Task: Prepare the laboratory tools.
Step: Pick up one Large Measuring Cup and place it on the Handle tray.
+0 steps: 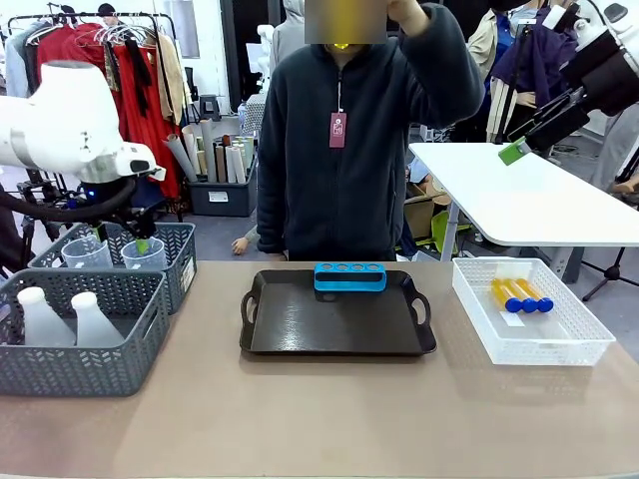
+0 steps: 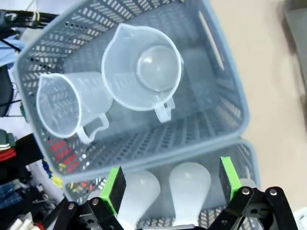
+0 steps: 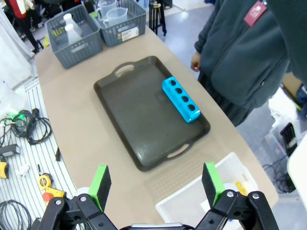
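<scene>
Our left gripper (image 2: 171,184) hangs over the left end of the table (image 1: 300,419), its pads spread wide with nothing between them. Nearest to us there, the front basket (image 1: 80,371) holds two white flasks (image 1: 95,321), which stand upright side by side. In the left wrist view their rounded bottoms show between the pads. Right behind it, the rear basket (image 1: 185,264) holds two clear cups (image 2: 144,67). They stand upright side by side, mouths open toward the wrist camera, with handles and spouts plain to see.

At the middle of the table we see the dark tray (image 1: 334,329), bare except for the blue rack (image 1: 349,276) along its far edge. The rack's four round holes are empty. To the right, apart from the tray, a white bin (image 1: 539,351) holds the tubes (image 1: 514,293). They are amber with blue caps and lie flat side by side, caps toward us; we count three.

Our right gripper (image 3: 156,184) sits high over the right end, its pads also wide apart and empty. Its wrist view looks down on the tray and a corner of the bin. Beyond the far edge of the table a person (image 1: 349,150) in a dark fleece stands facing us, one arm lifted.
</scene>
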Action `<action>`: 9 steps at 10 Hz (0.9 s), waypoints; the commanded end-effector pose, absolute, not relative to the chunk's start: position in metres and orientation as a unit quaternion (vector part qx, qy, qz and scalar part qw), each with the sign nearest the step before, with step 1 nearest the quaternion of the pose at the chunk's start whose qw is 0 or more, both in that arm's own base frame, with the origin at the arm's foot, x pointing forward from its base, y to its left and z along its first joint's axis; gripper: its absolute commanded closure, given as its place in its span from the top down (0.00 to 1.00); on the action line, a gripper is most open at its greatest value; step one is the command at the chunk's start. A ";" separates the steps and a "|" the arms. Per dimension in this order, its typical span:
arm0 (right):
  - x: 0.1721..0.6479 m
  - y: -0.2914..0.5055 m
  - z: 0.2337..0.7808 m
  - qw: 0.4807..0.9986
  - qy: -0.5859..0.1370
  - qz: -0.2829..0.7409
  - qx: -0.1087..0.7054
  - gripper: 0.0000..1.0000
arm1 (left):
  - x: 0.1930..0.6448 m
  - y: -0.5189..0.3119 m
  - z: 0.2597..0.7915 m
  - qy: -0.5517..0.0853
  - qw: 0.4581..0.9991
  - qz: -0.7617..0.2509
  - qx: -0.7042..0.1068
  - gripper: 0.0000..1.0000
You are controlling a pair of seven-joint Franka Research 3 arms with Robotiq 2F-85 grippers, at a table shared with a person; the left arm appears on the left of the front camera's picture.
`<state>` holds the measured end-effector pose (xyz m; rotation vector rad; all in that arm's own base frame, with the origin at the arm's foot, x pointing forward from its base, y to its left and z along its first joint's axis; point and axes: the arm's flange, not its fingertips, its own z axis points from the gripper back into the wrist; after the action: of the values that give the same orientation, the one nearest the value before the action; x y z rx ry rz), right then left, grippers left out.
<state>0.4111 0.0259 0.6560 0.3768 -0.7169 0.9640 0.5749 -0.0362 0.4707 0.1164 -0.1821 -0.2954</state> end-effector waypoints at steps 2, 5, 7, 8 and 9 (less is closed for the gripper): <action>0.412 0.027 0.657 0.803 -0.341 0.452 0.185 1.00 | 0.603 -0.034 0.445 -0.089 0.988 -0.114 0.055 1.00; 0.412 0.027 0.657 0.803 -0.341 0.452 0.185 1.00 | 0.620 -0.029 0.434 -0.105 0.989 -0.087 0.049 1.00; 0.412 0.027 0.657 0.803 -0.341 0.452 0.185 1.00 | 0.629 -0.028 0.427 -0.087 0.993 -0.070 0.039 1.00; 0.412 0.027 0.657 0.803 -0.341 0.452 0.185 1.00 | 0.633 -0.029 0.424 -0.077 0.995 -0.061 0.030 1.00; 0.412 0.027 0.657 0.803 -0.341 0.452 0.185 1.00 | 0.635 -0.030 0.421 -0.071 0.996 -0.053 0.023 1.00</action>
<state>0.4112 0.0259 0.6559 0.3768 -0.7167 0.9640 0.6276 -0.0289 0.4180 0.0768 -0.1606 -0.1467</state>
